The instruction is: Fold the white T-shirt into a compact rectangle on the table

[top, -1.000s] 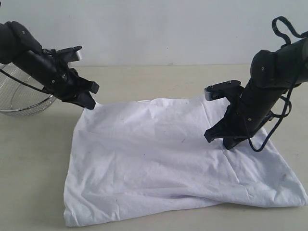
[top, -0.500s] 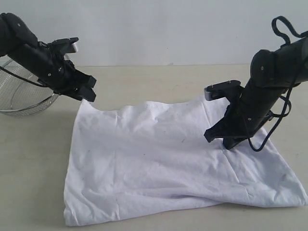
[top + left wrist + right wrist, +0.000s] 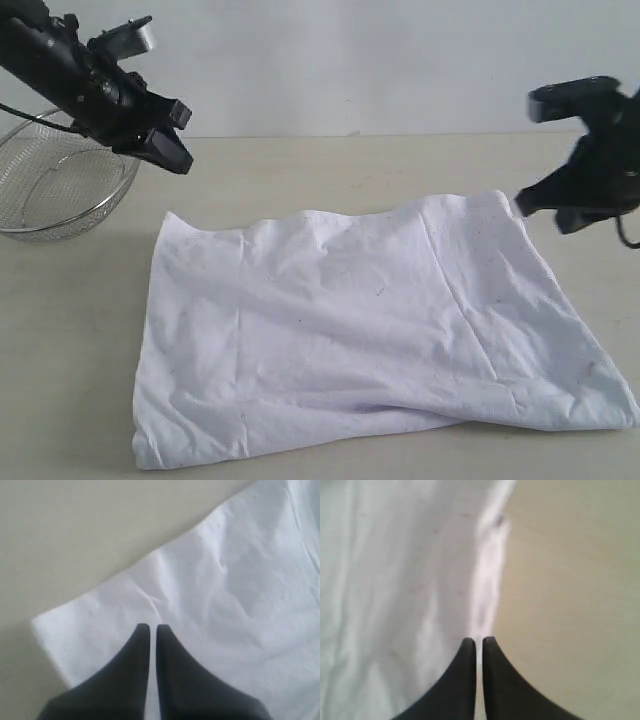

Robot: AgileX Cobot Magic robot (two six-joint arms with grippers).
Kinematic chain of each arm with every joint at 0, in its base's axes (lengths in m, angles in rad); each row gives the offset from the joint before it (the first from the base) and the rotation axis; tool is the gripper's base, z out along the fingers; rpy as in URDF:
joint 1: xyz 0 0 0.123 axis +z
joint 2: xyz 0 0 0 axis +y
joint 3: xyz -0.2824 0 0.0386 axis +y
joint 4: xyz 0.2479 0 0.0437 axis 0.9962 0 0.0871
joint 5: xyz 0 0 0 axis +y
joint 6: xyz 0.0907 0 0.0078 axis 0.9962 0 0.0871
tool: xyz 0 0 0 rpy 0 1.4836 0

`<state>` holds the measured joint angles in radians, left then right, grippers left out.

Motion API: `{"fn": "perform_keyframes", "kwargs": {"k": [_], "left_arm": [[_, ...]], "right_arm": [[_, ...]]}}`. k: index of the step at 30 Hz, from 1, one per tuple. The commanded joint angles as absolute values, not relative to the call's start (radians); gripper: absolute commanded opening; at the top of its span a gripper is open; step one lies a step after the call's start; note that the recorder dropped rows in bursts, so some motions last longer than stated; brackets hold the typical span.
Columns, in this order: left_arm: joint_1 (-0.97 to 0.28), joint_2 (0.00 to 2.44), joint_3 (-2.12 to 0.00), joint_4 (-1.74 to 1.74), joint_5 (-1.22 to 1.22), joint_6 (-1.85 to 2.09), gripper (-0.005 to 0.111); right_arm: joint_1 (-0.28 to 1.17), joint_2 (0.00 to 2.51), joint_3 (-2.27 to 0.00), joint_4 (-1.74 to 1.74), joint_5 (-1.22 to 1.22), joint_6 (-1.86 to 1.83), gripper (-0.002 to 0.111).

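Note:
The white T-shirt [image 3: 340, 330] lies spread on the table [image 3: 350, 165] as a wide, wrinkled rectangle, plain side up, with no lettering or tag showing. My left gripper [image 3: 176, 158] hangs shut in the air above and beyond the shirt's far left corner, holding nothing. In the left wrist view its jaws [image 3: 149, 626] stand nearly touching above the cloth [image 3: 225, 605]. My right gripper [image 3: 522, 203] is shut and empty too, raised just past the shirt's far right corner. Its wrist view has the gripper [image 3: 478, 640] over the shirt's edge [image 3: 395, 580] and bare table [image 3: 570, 580].
A round wire-mesh basket [image 3: 60, 190] stands at the far left of the table, behind my left arm. A pale wall rises behind the table's far edge. The shirt's front hem lies close to the near edge of the view.
My left gripper rose up from the shirt's far left corner. My right arm lifted off the shirt and swung right. The shirt's corner settled flat.

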<state>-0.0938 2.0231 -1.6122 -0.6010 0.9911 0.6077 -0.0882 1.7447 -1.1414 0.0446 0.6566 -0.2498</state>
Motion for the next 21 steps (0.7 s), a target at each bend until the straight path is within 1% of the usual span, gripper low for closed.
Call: {"fn": "perform_keyframes", "kwargs": {"k": [1, 4, 5, 7, 10, 12, 14, 17, 21], "left_arm": [[-0.161, 2.019, -1.510, -0.734, 1.026, 0.734, 0.005], [-0.258, 2.019, -1.390, -0.758, 0.946, 0.748, 0.005], [-0.274, 2.019, -1.362, -0.760, 0.938, 0.748, 0.005], [-0.309, 2.019, -1.309, -0.772, 0.935, 0.750, 0.005], [-0.346, 2.017, -1.229, -0.836, 0.935, 0.809, 0.005], [-0.360, 2.007, -1.178, -0.909, 0.940, 0.875, 0.005], [-0.373, 1.989, -1.128, -0.981, 0.944, 0.923, 0.005], [-0.390, 1.949, -1.049, -0.995, 0.941, 0.929, 0.005], [-0.392, 1.863, -0.932, -0.986, 0.901, 0.931, 0.005]], "right_arm": [[-0.316, 1.735, -1.140, 0.177, 0.731, -0.441, 0.000], [-0.467, 1.791, -1.140, 0.675, 0.855, -0.903, 0.000], [-0.487, 1.808, -1.140, 0.752, 0.891, -0.970, 0.000], [-0.506, 1.836, -1.140, 0.811, 0.924, -1.017, 0.000], [-0.508, 1.875, -1.142, 0.802, 1.007, -1.012, 0.000], [-0.495, 1.886, -1.142, 0.807, 1.120, -1.033, 0.000], [-0.465, 1.886, -1.139, 0.807, 1.166, -1.045, 0.000], [-0.392, 1.884, -1.139, 0.788, 1.152, -0.984, 0.000], [-0.253, 1.884, -1.116, 0.630, 1.059, -0.853, 0.000]]}}
